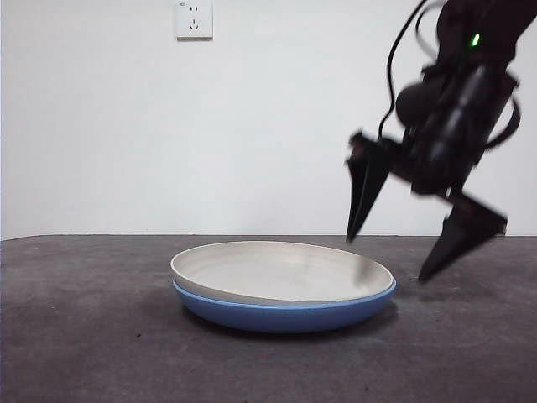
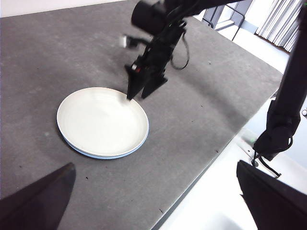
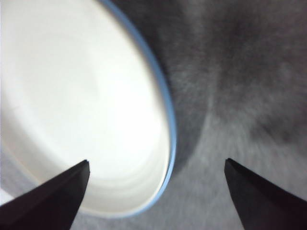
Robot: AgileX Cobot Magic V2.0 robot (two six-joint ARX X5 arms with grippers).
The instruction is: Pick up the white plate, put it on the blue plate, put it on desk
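The white plate (image 1: 277, 270) rests inside the blue plate (image 1: 285, 315) on the desk (image 1: 84, 336), tilted slightly so its left rim rides higher. My right gripper (image 1: 386, 259) hangs open just above the stack's right rim, one jaw over the white plate (image 3: 81, 105) and the other out past the blue plate's rim (image 3: 171, 134), holding nothing. The left wrist view shows that right gripper (image 2: 136, 97) at the far edge of the white plate (image 2: 100, 122). My left gripper (image 2: 155, 165) is open, high and well away from the plates.
A wall socket (image 1: 194, 18) sits high on the white wall behind. In the left wrist view the desk's edge (image 2: 206, 163) runs diagonally close to the plates, with a black arm base (image 2: 283, 115) beyond it.
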